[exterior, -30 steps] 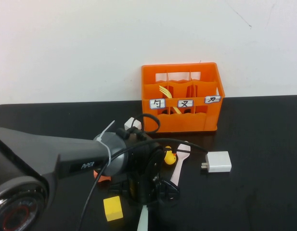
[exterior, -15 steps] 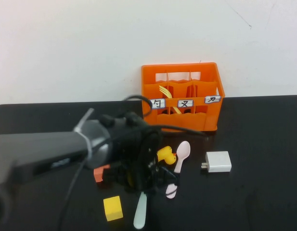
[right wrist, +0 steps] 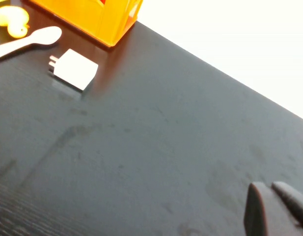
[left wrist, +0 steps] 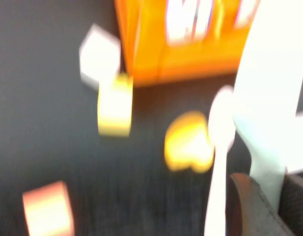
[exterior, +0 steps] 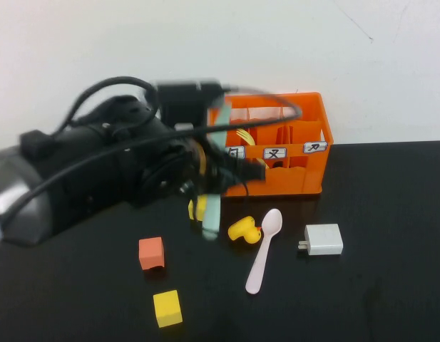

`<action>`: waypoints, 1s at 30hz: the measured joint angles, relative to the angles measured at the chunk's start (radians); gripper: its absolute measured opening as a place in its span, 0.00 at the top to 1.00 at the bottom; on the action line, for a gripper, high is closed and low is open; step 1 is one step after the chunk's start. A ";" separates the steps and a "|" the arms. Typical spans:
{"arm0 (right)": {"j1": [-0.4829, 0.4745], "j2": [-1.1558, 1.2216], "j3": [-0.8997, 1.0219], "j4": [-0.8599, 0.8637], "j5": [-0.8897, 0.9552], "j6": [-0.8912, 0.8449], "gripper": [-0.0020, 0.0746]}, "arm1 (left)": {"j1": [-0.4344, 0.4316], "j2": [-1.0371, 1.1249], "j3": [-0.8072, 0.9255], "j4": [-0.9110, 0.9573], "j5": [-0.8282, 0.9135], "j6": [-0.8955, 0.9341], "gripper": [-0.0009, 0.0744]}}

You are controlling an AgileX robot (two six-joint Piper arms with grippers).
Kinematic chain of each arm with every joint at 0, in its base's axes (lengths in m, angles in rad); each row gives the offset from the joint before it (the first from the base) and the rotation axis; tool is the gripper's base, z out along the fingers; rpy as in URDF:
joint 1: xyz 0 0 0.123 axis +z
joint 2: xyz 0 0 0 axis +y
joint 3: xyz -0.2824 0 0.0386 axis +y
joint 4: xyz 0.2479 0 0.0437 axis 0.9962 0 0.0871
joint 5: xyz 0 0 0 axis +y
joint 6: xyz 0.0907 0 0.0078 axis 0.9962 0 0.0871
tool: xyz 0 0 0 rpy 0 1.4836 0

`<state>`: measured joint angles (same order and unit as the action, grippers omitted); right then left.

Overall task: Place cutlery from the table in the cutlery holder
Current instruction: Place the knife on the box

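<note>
The left arm has risen off the tabletop (exterior: 391, 285) and swung up and back toward the crate, taking the pale mint-green knife (exterior: 212, 214) with it; a moment ago that knife was lying near the front edge beside the yellow cube (exterior: 167, 308). Now the left claw (exterior: 205, 187) is shut on the knife, which hangs in the air with its lower end above the tabletop, just left of the yellow duck toy (exterior: 244, 230). In the left wrist view the knife (left wrist: 266, 98) shows as a broad pale blade running up from the claw's fingers (left wrist: 249, 206).

The orange cutlery holder (exterior: 305, 182) stands at the far side against the wall, the yellow fork (exterior: 244, 135) already upright in one of its compartments. The pinkish-white spoon (exterior: 264, 249) lies flat on the tabletop, right of the duck, bowl toward the holder. A white charger plug (exterior: 323, 239) sits just right of the spoon. An orange cube (exterior: 151, 253) rests to the left, with the yellow cube nearer the front edge.

The right claw (right wrist: 271, 206) hovers high over bare tabletop well to the right, its fingers pressed together and holding nothing.
</note>
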<state>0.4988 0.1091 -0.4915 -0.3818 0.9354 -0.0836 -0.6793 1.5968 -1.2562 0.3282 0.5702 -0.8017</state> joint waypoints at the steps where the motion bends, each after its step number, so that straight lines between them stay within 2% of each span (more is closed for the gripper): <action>1: 0.000 0.000 0.000 0.000 0.000 0.000 0.98 | 0.002 -0.008 0.000 0.055 -0.038 -0.034 0.86; 11: 0.000 0.000 0.000 0.000 -0.001 0.010 0.98 | 0.004 0.030 -0.003 0.535 -0.493 -0.387 0.86; 20: 0.000 0.000 0.000 0.000 -0.004 0.049 0.98 | 0.004 0.200 -0.160 0.593 -0.632 -0.454 0.86; 30: 0.000 0.000 0.000 0.000 -0.004 0.109 0.98 | 0.004 0.392 -0.370 0.611 -0.640 -0.433 0.86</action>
<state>0.4988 0.1091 -0.4915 -0.3818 0.9316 0.0255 -0.6755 1.9885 -1.6261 0.9394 -0.0698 -1.2342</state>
